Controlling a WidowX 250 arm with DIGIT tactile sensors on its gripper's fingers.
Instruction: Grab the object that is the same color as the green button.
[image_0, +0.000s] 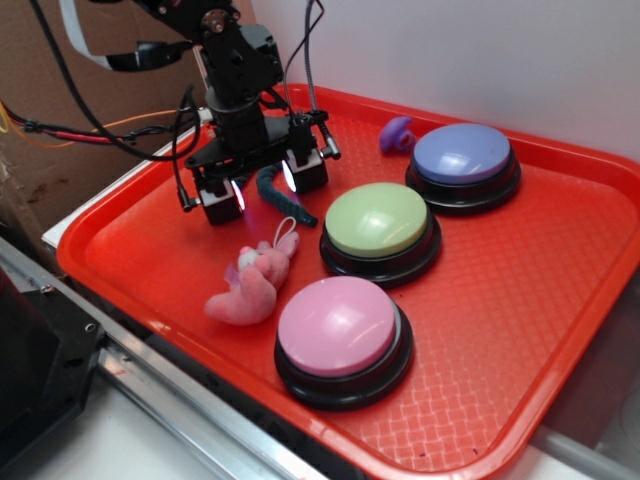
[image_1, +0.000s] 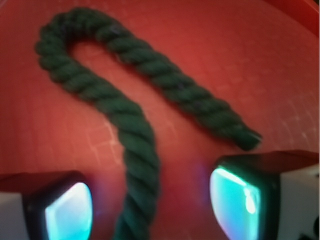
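**Claw spread over the green rope**

My claw sits low over the red tray, its jaws apart with nothing clamped. On the wrist feed I see both glowing pads at the bottom corners, and the dark green rope runs straight down between them; I cannot tell whether either pad touches it. Ahead of the claw the rope bends in a hairpin, and its second leg slants back to end just in front of the pad on the feed's right side. From the exterior view, the green button stands just beyond the claw, with the pink plush toy near the claw too. The purple button and the pink button lie farther off.
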